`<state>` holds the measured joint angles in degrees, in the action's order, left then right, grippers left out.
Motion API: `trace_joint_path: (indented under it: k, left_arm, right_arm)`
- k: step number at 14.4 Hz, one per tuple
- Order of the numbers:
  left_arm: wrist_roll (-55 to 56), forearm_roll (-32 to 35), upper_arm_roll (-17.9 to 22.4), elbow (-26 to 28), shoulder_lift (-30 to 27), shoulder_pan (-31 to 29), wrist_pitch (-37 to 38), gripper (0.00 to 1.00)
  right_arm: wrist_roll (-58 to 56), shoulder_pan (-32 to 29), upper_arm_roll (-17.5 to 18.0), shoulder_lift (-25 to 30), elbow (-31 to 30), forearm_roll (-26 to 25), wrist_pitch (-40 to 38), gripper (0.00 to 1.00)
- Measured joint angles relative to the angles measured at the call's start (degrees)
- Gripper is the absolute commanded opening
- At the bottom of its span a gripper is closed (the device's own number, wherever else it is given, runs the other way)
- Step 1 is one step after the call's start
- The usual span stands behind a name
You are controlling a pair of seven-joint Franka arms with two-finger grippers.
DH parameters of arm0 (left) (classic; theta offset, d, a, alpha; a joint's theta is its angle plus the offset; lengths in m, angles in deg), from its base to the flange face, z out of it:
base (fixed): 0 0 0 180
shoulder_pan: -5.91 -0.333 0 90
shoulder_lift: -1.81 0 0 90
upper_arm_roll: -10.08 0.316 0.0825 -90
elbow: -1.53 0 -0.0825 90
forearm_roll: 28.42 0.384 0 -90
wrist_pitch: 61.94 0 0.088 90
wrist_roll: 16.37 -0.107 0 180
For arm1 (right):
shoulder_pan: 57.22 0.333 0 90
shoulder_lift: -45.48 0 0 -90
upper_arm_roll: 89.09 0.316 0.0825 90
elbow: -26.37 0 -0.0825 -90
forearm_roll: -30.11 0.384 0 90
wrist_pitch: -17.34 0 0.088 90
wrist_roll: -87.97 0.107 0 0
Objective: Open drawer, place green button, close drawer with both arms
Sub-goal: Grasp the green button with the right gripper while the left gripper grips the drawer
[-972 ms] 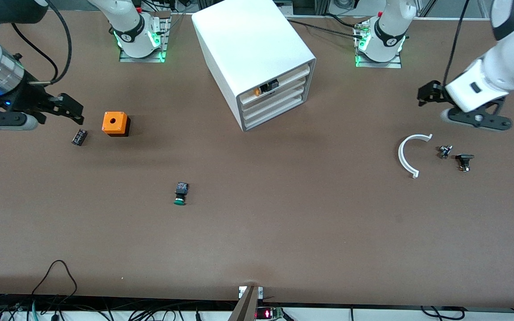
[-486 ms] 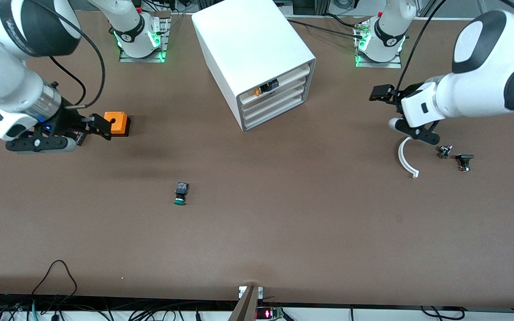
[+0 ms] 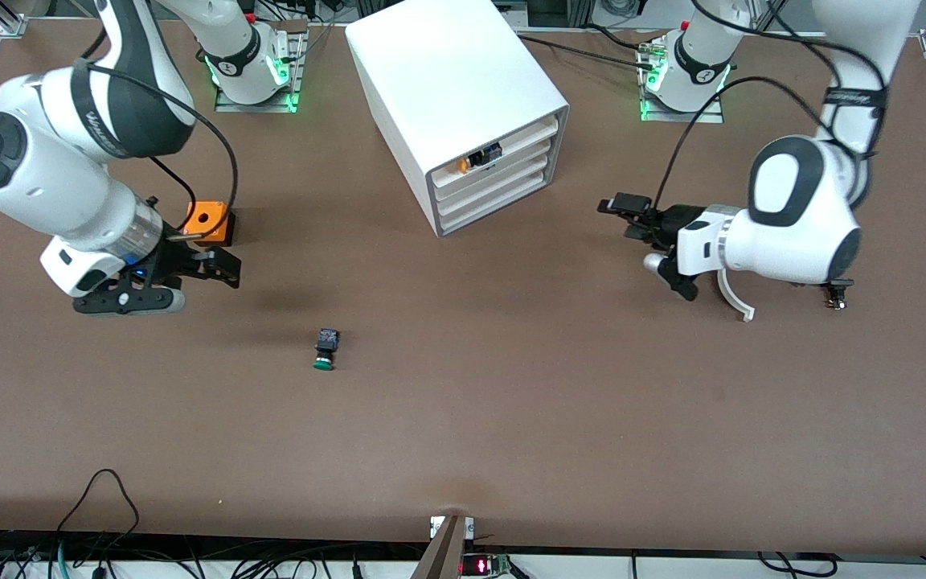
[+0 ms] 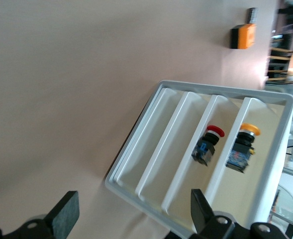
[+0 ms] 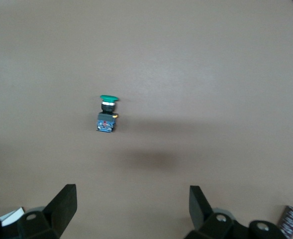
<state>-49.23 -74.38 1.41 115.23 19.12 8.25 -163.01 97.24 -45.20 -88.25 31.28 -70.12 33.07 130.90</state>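
The white cabinet stands at the middle of the table near the robots' bases, with its four white drawers all shut. An orange-and-black part shows through the top drawer's slot. The green-capped button lies on its side on the table, nearer to the front camera than the cabinet. My right gripper is open over the table between the orange cube and the button. The right wrist view shows the button ahead of its open gripper. My left gripper is open, pointing at the drawer fronts, its fingertips apart from them.
An orange cube sits beside the right arm's wrist. A small black block lies by the right gripper. A white curved piece and a small black part lie under the left arm. Red-capped and yellow-capped buttons show through two drawer fronts.
Both arms have swung in from the table's ends. The right gripper moved past the orange cube toward the button. The left gripper moved toward the cabinet's front. The button has not moved.
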Motion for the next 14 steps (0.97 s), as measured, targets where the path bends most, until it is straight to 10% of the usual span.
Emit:
trace_joint_path:
  k: [6, 14]
  left_arm:
    - [-23.0, -19.3, -1.1, 13.6, 4.6, 0.1, -3.2, 0.75]
    - [-35.4, -27.8, -6.5, 16.0, 14.2, 1.2, -4.5, 0.66]
  right_arm:
    - [2.7, 2.2, 0.1, -6.2, -0.1, 0.2, 8.0, 1.0]
    - [5.3, 4.6, 0.1, -13.7, -0.2, 0.3, 17.7, 1.0]
